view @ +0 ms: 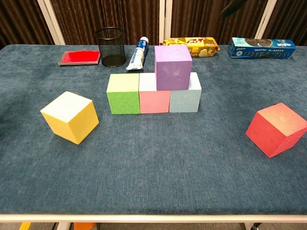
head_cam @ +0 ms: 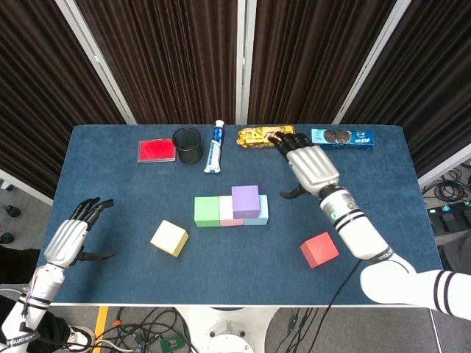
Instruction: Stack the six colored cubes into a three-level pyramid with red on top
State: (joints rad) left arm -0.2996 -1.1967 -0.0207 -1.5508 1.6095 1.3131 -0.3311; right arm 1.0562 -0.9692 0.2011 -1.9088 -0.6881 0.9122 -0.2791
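- Overall, the tabletop (view: 158, 167) is covered in dark blue felt-like cloth with a fine nap; behind it hang dark brown pleated curtains (head_cam: 169, 59) split by pale slanted frame bars, and cables trail on the grey floor below the front edge.
- The left robot hand (head_cam: 70, 239), silver-backed with black fingers, hovers over the tabletop's left part, fingers spread and holding nothing.
- The yellow cube (view: 70, 117) sits alone at the left front, turned at an angle, its faces matte and slightly grainy.
- Along the back edge lie a flat red box (view: 79, 57), a black mesh cup (view: 110, 46), a white-and-blue tube (view: 138, 53), a glossy yellow snack packet (view: 191, 46) and a blue biscuit box (view: 261, 48).
- In the middle, the green cube (view: 123, 93), pink cube (view: 154, 94) and light blue cube (view: 185, 97) stand touching in a row; the purple cube (view: 172, 67) rests squarely on top, straddling the pink and light blue ones.
- The right robot hand (head_cam: 309, 165) hangs above the tabletop behind and right of the stack, near the snack packet, fingers extended and empty.
- The red cube (view: 277, 128) lies at the right front, tilted, well apart from the stack.
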